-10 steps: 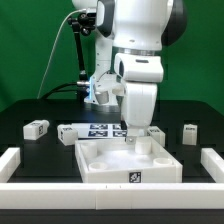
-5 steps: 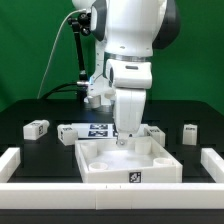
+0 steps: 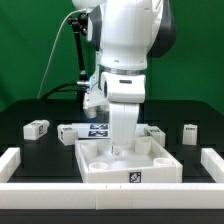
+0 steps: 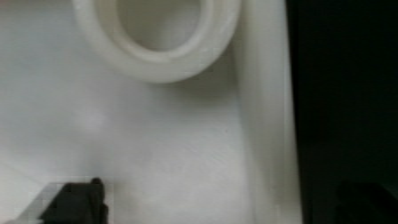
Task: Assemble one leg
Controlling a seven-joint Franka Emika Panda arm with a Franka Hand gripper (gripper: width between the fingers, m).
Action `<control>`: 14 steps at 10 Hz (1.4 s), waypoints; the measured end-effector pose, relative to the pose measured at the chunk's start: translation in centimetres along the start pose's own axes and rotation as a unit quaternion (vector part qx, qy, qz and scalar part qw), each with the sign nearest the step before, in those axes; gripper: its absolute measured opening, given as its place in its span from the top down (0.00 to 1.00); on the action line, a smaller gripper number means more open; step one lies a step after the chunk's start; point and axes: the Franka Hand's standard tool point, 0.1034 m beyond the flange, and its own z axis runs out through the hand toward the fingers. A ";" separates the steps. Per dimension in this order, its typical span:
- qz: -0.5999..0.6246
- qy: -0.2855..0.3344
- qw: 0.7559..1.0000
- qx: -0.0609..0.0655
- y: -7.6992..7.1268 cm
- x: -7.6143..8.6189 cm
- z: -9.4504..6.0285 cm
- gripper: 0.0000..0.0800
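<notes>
- While the hand (image 3: 116, 150) sits low astride the white tray's back wall, it is released.
- One leg (image 3: 37, 128) lies on the counter (image 3: 45, 146) at the tray's ten o'clock.

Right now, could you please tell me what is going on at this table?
The Panda arm's gripper hangs low astride the back wall of the large white square tray-like piece, close to a round socket in its floor. I see nothing held in it. A small white plastic square-section leg lies untouched on the black table at the exterior view's left.
</notes>
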 end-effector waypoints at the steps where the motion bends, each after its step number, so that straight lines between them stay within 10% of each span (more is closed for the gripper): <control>1: 0.003 0.000 1.000 0.001 -0.1 0.3 0.0 0.19; 5: 0.008 0.000 1.000 0.001 -0.1 0.3 0.1 0.48; 7: 0.008 0.000 1.000 0.001 -0.1 0.3 0.1 0.88; 14: 0.012 0.001 1.000 -0.003 0.1 0.5 0.0 0.92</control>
